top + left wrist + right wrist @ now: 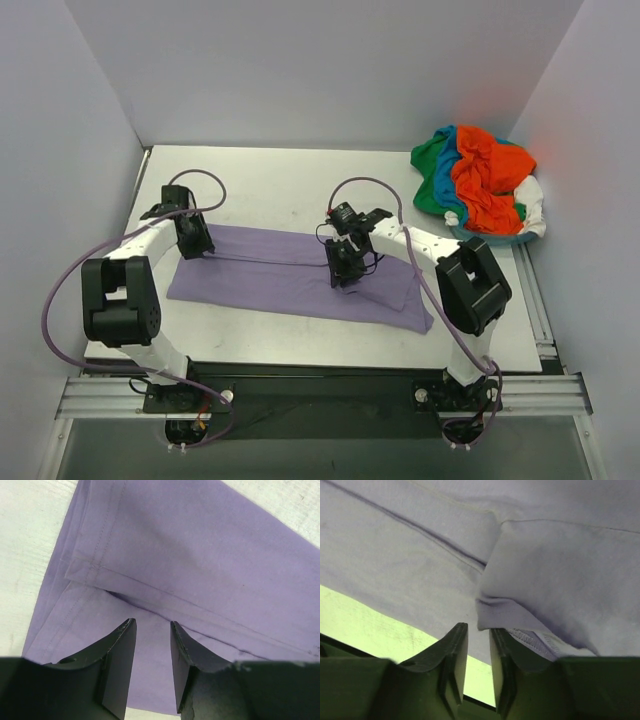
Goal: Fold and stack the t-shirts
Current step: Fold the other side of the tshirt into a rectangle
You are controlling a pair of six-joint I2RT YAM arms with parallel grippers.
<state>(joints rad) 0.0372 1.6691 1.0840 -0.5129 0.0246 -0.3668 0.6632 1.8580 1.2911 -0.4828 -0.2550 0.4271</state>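
Observation:
A lavender t-shirt [290, 285] lies flat across the table as a long folded band. My left gripper [197, 245] hovers over its left end. In the left wrist view its jaws [152, 622] stand open above the purple cloth [200, 545], with nothing between them. My right gripper [345, 272] is low over the middle of the band. In the right wrist view it [478, 627] is slightly open with an empty gap. A folded flap of the shirt [560, 565] rests against the tip of its right finger [502, 645].
A heap of orange-red, green, teal-blue and white t-shirts [480, 180] sits at the back right corner of the table [270, 185]. White walls close in the back and both sides. The arm bases stand at the near edge.

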